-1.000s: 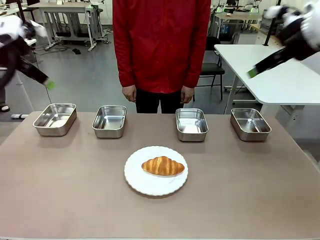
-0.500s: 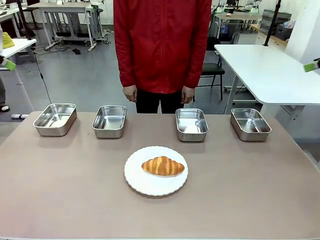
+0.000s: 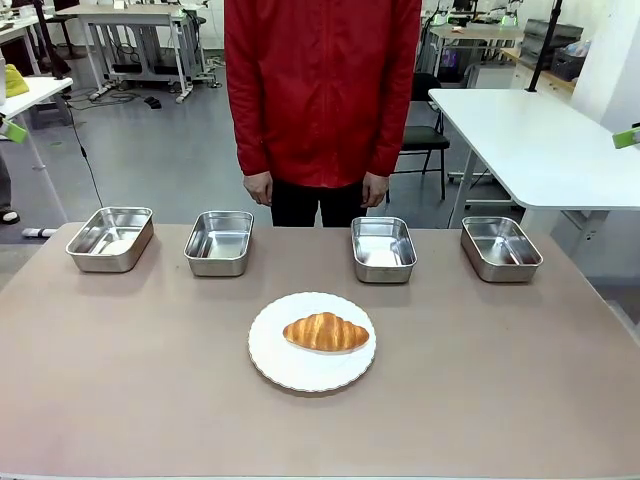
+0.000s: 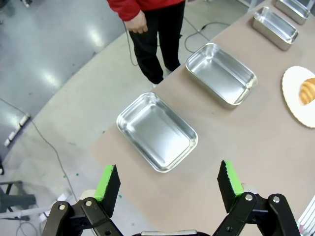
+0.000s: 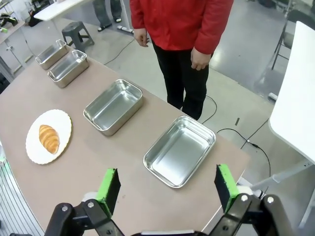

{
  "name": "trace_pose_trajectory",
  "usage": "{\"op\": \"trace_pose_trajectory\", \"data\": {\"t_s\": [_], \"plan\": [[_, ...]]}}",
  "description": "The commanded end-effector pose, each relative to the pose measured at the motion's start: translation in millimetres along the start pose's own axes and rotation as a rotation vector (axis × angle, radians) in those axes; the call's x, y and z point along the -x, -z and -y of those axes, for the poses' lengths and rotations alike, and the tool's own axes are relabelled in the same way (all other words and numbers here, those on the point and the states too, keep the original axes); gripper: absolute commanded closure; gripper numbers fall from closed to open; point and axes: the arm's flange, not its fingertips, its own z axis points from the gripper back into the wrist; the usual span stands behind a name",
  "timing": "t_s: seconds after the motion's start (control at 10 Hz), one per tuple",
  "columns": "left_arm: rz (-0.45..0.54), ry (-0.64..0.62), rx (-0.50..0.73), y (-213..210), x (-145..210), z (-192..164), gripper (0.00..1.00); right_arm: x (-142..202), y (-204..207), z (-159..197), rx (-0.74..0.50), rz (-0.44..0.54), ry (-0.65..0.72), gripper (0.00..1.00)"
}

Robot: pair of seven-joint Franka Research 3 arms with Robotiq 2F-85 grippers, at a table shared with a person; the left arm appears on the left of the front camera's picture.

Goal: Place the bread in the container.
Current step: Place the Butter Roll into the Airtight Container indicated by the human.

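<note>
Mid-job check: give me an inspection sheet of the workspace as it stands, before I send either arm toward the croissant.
Surface: brown table, nothing spilled.
Job's things: bread lies on the white plate, mid-table; four empty steel trays in a row along the far edge, from the leftmost tray to the rightmost tray.
Clutter: nothing seen.
Grippers: left gripper and right gripper both open, empty, raised above the table's ends.
Cables: cable on the floor beyond the far edge.
Surroundings: person in a red jacket stands at the far side, hands down; white table behind.
</note>
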Motion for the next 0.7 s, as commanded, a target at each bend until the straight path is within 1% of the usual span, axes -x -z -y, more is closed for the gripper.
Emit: {"op": "trace_pose_trajectory", "data": {"t_s": [0.0, 0.1, 0.2, 0.3, 0.4, 0.5, 0.6], "plan": [[0.003, -0.002, 0.003, 0, 1, -1, 0.00, 3, 0, 3, -0.007, 0.010, 0.005, 0.00], [0.022, -0.047, -0.042, -14, 13, -11, 0.00, -3, -9, 13, -0.012, 0.009, -0.008, 0.00], [0.054, -0.083, -0.029, -29, 24, -18, 0.00, -6, -19, 22, -0.006, 0.024, -0.003, 0.00], [0.070, -0.122, -0.026, -39, 33, -17, 0.00, -8, -27, 27, -0.003, 0.040, 0.000, 0.00], [0.067, -0.125, -0.012, -46, 36, -10, 0.00, -9, -32, 30, -0.009, 0.059, 0.007, 0.00], [0.060, -0.144, -0.022, -54, 37, -1, 0.00, -10, -36, 30, -0.017, 0.070, 0.015, 0.00], [0.061, -0.160, -0.041, -63, 36, 8, 0.00, -10, -39, 29, 0.000, 0.084, 0.025, 0.00]]}}
